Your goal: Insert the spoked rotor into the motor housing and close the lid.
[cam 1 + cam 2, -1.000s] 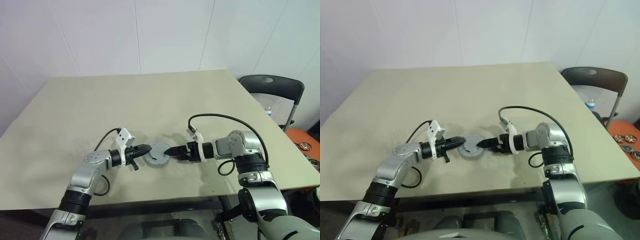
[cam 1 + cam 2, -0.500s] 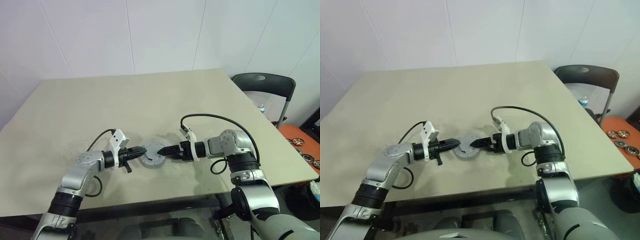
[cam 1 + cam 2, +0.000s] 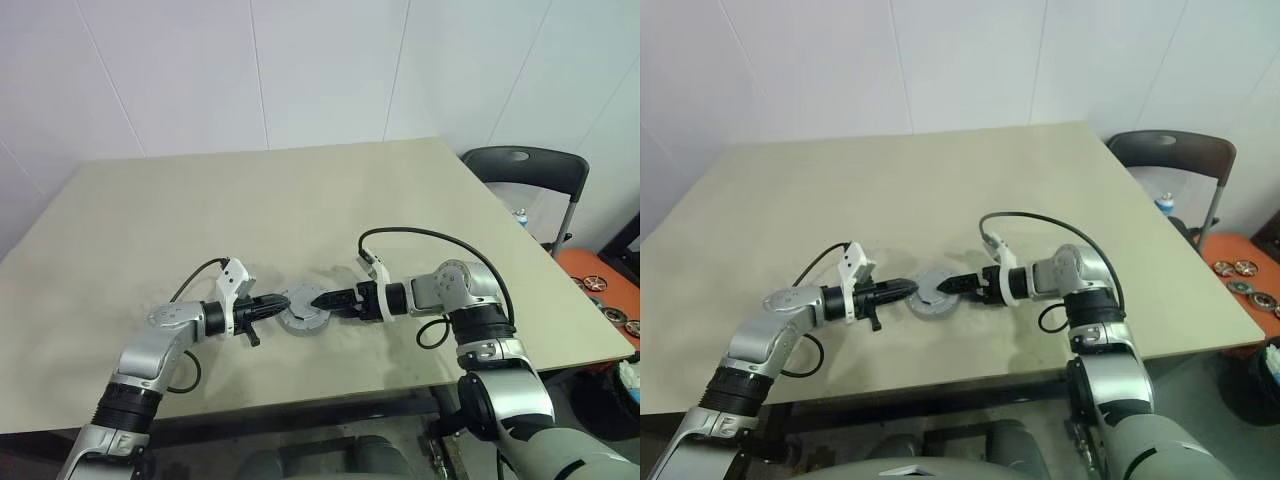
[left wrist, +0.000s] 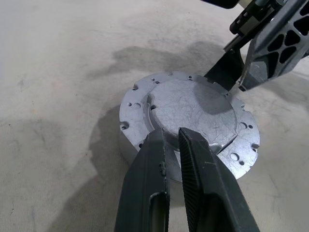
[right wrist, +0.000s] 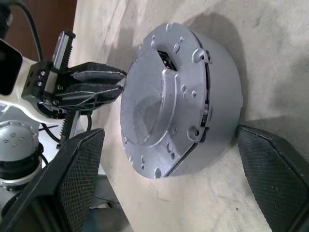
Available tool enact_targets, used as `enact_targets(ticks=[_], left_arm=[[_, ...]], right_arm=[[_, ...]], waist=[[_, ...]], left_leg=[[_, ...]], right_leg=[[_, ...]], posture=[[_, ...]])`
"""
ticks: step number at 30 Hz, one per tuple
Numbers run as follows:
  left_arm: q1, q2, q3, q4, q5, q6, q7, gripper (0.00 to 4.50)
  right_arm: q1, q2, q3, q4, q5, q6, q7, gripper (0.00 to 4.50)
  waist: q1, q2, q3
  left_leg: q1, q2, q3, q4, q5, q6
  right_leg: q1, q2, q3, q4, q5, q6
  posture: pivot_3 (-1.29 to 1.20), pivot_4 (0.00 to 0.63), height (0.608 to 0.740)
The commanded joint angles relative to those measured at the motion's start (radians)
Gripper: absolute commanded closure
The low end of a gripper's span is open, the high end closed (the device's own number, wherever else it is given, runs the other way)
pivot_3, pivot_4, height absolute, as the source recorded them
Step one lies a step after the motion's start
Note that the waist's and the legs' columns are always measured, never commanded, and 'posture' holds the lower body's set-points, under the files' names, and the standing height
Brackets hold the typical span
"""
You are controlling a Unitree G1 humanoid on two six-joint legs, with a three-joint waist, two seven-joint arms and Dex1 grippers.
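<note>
Between the two hands on the desk sits the motor housing with the lid on it; left hand, fingers together, rests at the lid's rim, right hand straddles the housing, fingers apart, so press evenly, likely seating the lid.

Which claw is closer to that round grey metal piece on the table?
Too close to call. The left claw, shut, has its tips on the lid at one side; the right claw, open, straddles the motor housing beneath it.
</note>
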State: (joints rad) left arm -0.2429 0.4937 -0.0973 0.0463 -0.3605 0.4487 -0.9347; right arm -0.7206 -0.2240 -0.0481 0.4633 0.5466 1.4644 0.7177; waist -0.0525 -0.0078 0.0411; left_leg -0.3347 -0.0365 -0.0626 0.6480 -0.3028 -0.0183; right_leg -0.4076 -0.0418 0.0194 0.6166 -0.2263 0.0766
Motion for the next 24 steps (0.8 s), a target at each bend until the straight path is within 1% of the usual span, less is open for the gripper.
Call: enact_targets(ticks=[1,7,12,21,24], left_arm=[[0.011,0.028,0.011,-0.010,0.008,0.001,-0.009,4.01],[0.036,0.068,0.030,-0.051,-0.012,0.013,-0.028,4.01],[0.047,0.085,0.036,-0.046,-0.012,0.006,-0.027,4.01],[0.034,0.058,0.030,-0.030,-0.003,-0.004,0.002,4.01],[0.031,0.050,0.029,-0.030,-0.001,-0.004,0.010,4.01]], right_arm=[[-0.009,0.030,0.022,0.033,-0.008,-0.004,-0.023,0.01],[-0.017,0.037,0.028,0.053,-0.013,-0.022,-0.025,0.01],[-0.031,0.059,-0.006,0.080,0.003,-0.003,-0.029,0.01],[-0.038,0.081,0.003,0.095,-0.011,-0.004,-0.056,0.01],[-0.050,0.090,-0.017,0.113,-0.001,0.016,-0.057,0.01]], waist=[[-0.005,0.000,0.000],[-0.019,0.000,0.000],[-0.019,0.000,0.000],[-0.019,0.000,0.000],[-0.018,0.000,0.000]], left_leg=[[0.000,0.000,0.000,0.000,0.000,0.000],[-0.001,0.000,0.000,0.000,0.000,0.000],[-0.001,0.000,0.000,0.000,0.000,0.000],[-0.001,0.000,0.000,0.000,0.000,0.000],[-0.001,0.000,0.000,0.000,0.000,0.000]], right_leg=[[0.000,0.000,0.000,0.000,0.000,0.000],[-0.001,0.000,0.001,0.000,0.002,-0.002],[-0.001,-0.001,0.001,0.000,0.001,-0.002],[-0.002,0.000,0.001,0.000,0.001,-0.002],[-0.001,0.000,0.001,0.001,0.001,-0.002]], posture=[[0.00,0.000,0.740],[0.00,0.000,0.740],[0.00,0.000,0.740],[0.00,0.000,0.740],[0.00,0.000,0.740]])
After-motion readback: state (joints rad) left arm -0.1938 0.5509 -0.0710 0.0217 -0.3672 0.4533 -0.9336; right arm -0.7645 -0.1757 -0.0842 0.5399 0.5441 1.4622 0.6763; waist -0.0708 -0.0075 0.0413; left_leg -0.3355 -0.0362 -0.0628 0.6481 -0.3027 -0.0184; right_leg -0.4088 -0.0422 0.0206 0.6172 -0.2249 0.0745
